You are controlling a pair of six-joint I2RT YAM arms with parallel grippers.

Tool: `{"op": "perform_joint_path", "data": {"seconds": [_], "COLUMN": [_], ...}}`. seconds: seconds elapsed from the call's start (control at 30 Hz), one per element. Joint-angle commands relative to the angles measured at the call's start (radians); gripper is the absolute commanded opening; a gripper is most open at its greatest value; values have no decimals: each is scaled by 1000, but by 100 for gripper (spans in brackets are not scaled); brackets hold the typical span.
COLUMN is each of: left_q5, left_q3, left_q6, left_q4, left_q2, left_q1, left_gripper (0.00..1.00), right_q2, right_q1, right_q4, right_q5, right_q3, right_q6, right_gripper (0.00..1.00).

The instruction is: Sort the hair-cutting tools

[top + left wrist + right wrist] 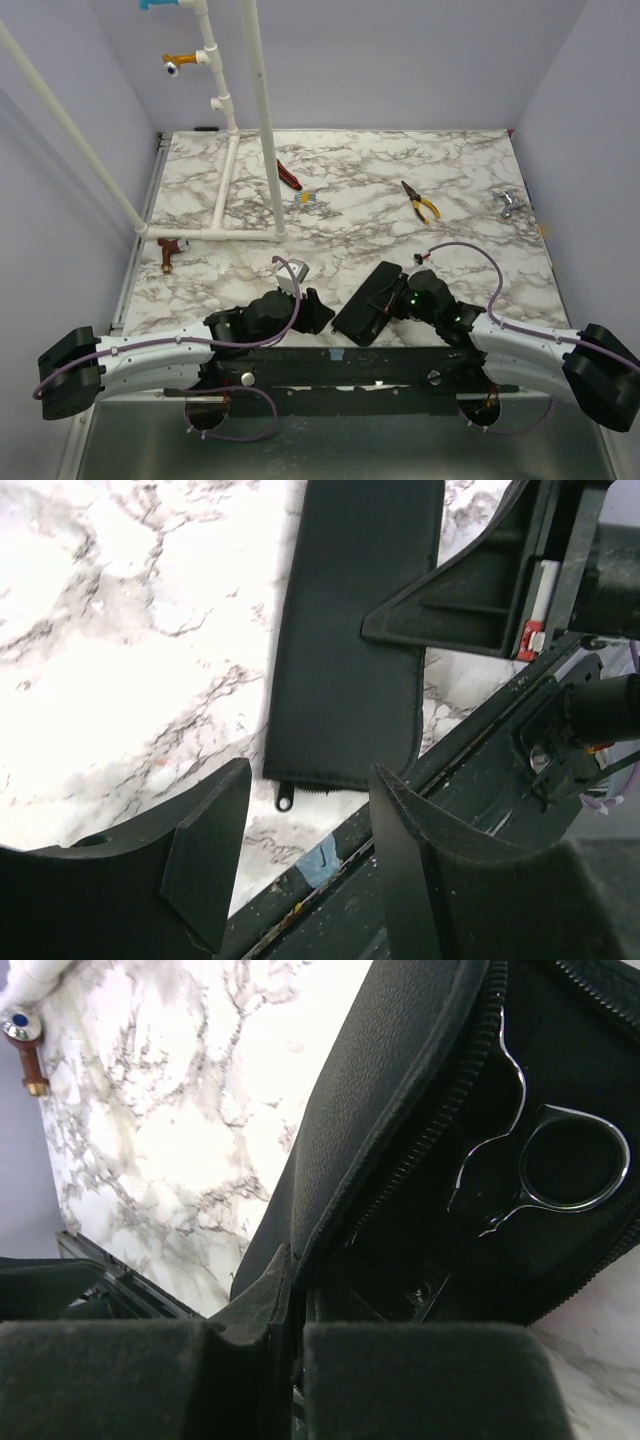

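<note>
A black zip case [362, 305] lies at the table's front middle. My right gripper [398, 297] is shut on the edge of the case's lid [380, 1090] and holds it raised; the grip shows in the right wrist view [297, 1310]. Inside the case lies a silver scissors [560, 1160] with a round finger ring. A silver metal fitting lies at the far right of the table. My left gripper [318, 312] is open and empty just left of the case, over the table's front edge [310, 820]. The case's closed end and zip pull [285, 802] lie just beyond it. The black comb is not in view.
Yellow-handled pliers [421, 201] lie right of centre at the back. A red-and-black-handled tool [289, 175] lies by the white pipe frame [262, 120]. A small blue-and-yellow item [303, 197] sits near it. A brown-handled item [166, 250] lies at the left edge.
</note>
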Motion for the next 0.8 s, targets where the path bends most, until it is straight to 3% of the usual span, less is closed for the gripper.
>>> {"op": "perform_joint_path", "data": {"seconds": [0.0, 0.17, 0.37, 0.77], "left_q5": [-40, -53, -47, -39], "left_q3": [-43, -59, -54, 134], "left_q6": [-61, -79, -71, -15], "left_q4": [0, -28, -61, -246], "left_q2": [-47, -74, -48, 263], "left_q1": [7, 8, 7, 10], "left_gripper": [53, 53, 52, 52], "right_q2": [85, 193, 253, 325], "right_q1": [-10, -16, -24, -45], "right_q4": [215, 355, 375, 356], "right_q5": [15, 15, 41, -19], "right_q3": [-15, -8, 22, 23], "right_q6": [-9, 54, 106, 99], "right_gripper": [1, 1, 1, 1]}}
